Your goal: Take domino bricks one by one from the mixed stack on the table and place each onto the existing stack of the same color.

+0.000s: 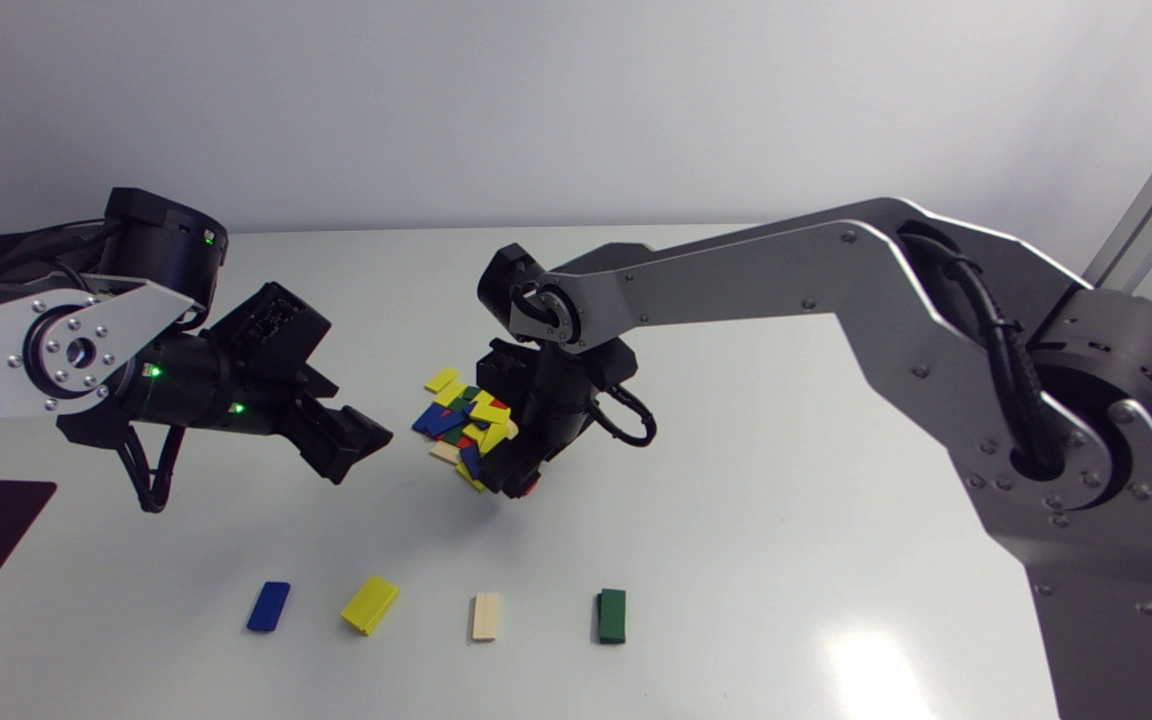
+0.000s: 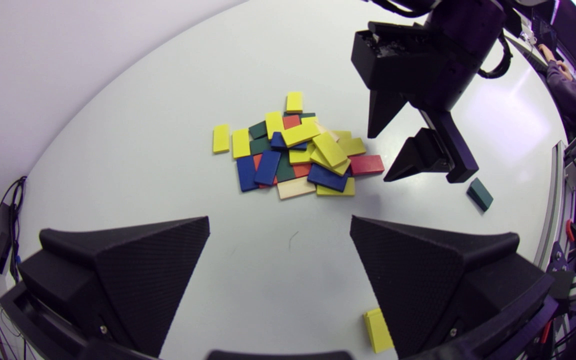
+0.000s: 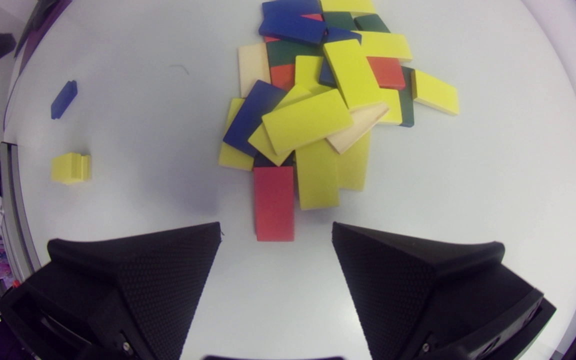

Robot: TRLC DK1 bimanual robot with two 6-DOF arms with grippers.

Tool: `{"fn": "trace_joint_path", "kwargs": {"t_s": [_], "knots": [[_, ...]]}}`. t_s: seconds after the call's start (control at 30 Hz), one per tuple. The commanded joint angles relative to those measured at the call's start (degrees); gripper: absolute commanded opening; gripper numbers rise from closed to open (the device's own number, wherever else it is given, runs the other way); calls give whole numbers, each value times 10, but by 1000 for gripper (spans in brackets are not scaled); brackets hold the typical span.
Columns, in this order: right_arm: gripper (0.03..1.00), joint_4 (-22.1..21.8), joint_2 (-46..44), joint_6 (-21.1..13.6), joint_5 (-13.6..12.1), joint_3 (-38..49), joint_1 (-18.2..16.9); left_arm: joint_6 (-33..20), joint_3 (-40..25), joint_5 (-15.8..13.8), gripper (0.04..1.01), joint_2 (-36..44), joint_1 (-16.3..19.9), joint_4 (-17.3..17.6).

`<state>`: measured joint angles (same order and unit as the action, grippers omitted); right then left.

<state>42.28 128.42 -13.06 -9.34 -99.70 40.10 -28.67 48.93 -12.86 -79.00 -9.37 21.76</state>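
- Your right hand (image 3: 276,227) hangs low over the near edge of the mixed pile (image 3: 318,100). Its fingers are spread wide and hold nothing.
- A red brick (image 3: 273,202) lies flat on the tabletop (image 1: 786,500) just ahead of the gap between those fingers. A long yellow brick (image 3: 317,175) touches it along one side.
- The row at the front shows a blue stack (image 1: 267,606), a yellow stack (image 1: 370,604), a cream stack (image 1: 485,616) and a green stack (image 1: 612,615), but no red one. Taking the red brick would probably mean starting a new stack on the free table beside the row.
- The top yellow brick (image 3: 300,121) looks the better pick, since it rests tilted on the others with both long edges free.
- Turn the wrist so the fingers close across its narrow width, and come straight down so you don't nudge its neighbours.
- Lift it clear before you swing toward the yellow stack.
- Your left hand (image 2: 279,218) hovers wide apart and empty on the pile's other side; keep it clear of that path.
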Motion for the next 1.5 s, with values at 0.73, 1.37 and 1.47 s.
{"fn": "trace_joint_path", "kwargs": {"t_s": [0.73, 1.37, 1.47], "knots": [[493, 68, 60, -6, 7, -61, 11, -12, -22, -7, 1003, 11, 8, -6], [287, 77, 74, -7, 15, -66, 15, -12, -35, -7, 1003, 27, 10, -6], [267, 76, 72, -6, 20, -63, 15, -12, -34, -7, 1003, 29, 10, -6]]}}
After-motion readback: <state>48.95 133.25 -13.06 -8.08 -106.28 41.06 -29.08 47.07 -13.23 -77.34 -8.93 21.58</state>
